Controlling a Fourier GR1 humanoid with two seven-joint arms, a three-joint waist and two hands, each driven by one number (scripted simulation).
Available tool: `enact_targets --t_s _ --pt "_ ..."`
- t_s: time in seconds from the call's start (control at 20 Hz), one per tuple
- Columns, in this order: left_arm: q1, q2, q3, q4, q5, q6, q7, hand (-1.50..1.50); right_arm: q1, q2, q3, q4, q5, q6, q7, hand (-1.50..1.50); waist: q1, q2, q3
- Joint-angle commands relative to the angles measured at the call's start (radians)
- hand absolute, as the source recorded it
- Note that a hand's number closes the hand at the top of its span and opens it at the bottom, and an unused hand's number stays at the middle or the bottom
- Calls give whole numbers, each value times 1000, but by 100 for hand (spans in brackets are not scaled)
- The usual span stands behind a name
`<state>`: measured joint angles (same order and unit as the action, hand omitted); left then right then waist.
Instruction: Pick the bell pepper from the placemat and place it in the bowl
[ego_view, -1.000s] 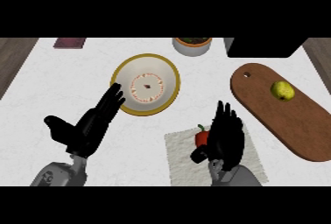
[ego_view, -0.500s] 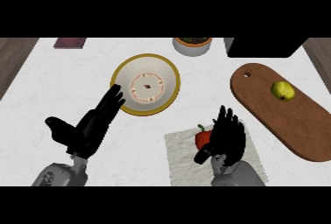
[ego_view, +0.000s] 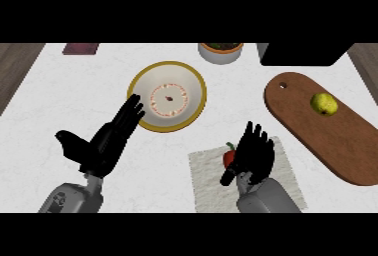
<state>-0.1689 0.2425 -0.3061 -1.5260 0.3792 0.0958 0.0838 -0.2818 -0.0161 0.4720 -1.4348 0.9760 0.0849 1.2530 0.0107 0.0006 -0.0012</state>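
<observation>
White marble-patterned counter (ego_view: 66, 90) fills the head view, the one broad surface under everything else. One brown wooden cutting board (ego_view: 325, 135), oblong with a small hole near its upper end, lies slanted at the right, and a single yellow-green pear-like fruit (ego_view: 323, 103) sits on its upper part. One black block (ego_view: 304, 53) stands at the top edge just above the board. One bowl (ego_view: 167, 96), cream inside with a yellow rim and a ring of red marks, rests left of centre. One pale placemat (ego_view: 209, 185) lies at the lower middle, well below the bowl.

Two hands show. The left hand (ego_view: 103, 142) is open, fingers straight and spread, its fingertips just at the bowl's lower left rim. The right hand (ego_view: 251, 157) lies over the placemat, fingers open beside the bell pepper (ego_view: 229, 157), a single red one that peeks out at the hand's left side, still on the placemat.

One small grey pot (ego_view: 221, 52) with dark contents stands at the top, and one dark red flat thing (ego_view: 81, 48) lies at the upper left.
</observation>
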Motion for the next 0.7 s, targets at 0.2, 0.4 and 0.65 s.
enact_targets --t_s 0.2,0.4,0.65 --pt "25 -12 0 -25 -13 -8 -7 0 -30 15 -18 42 8 -17 222 -150 -4 -2 1" --pt "2 14 35 -15 7 -30 29 0 -7 15 42 96 13 -95 234 -150 1 -1 1" --pt "-14 8 39 -40 -7 -12 67 0 -21 15 33 89 17 -96 234 -150 -4 -3 1"
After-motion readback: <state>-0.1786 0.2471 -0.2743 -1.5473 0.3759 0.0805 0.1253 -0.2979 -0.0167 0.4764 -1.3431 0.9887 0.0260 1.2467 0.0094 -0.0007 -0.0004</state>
